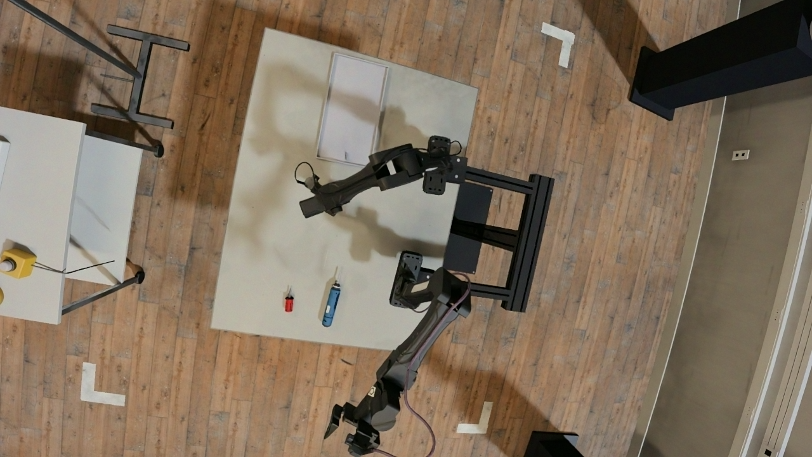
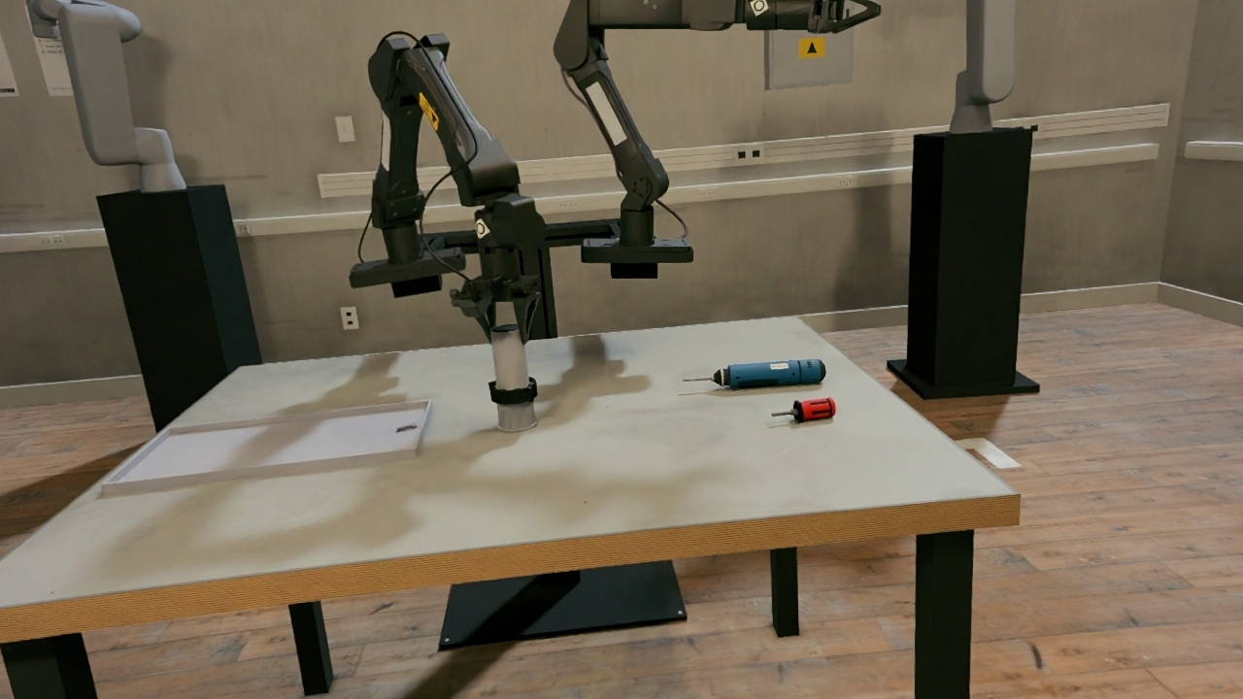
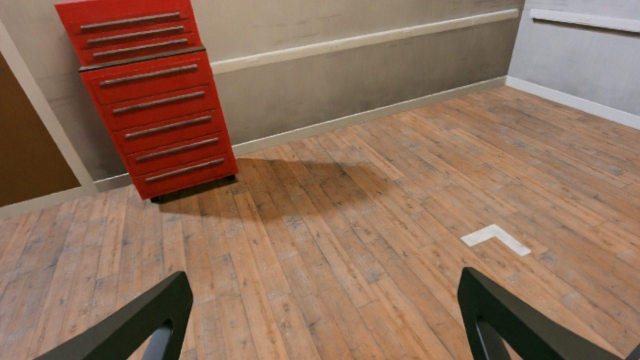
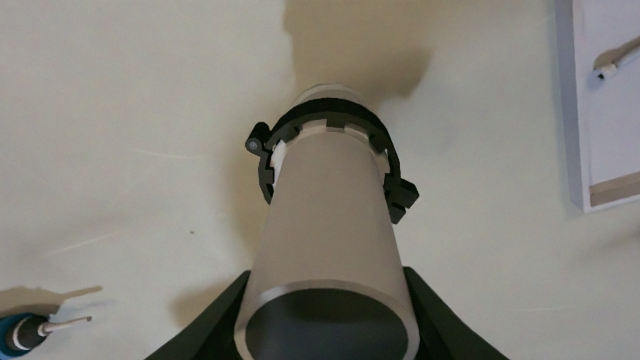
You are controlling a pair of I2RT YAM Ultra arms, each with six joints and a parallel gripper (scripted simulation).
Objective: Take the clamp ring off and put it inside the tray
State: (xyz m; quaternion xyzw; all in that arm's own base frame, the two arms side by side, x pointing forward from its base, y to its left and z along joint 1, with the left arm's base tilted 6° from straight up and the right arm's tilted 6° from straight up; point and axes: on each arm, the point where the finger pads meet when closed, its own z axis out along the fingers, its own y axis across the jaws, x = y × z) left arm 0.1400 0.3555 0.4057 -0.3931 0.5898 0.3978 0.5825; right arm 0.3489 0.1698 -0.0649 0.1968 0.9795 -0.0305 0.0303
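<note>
The joint module stands upright on the table, outside the tray. The pale link tube rises from its top. The black clamp ring is around the joint at the tube's foot, with a round lug on one side and a block on the other. My right gripper is shut on the link tube near its open top end. My left gripper is open and empty, off the table, facing the floor.
A small screw-like part lies in the tray's near end. A blue screwdriver and a short red driver lie on the table, on the module's other side from the tray.
</note>
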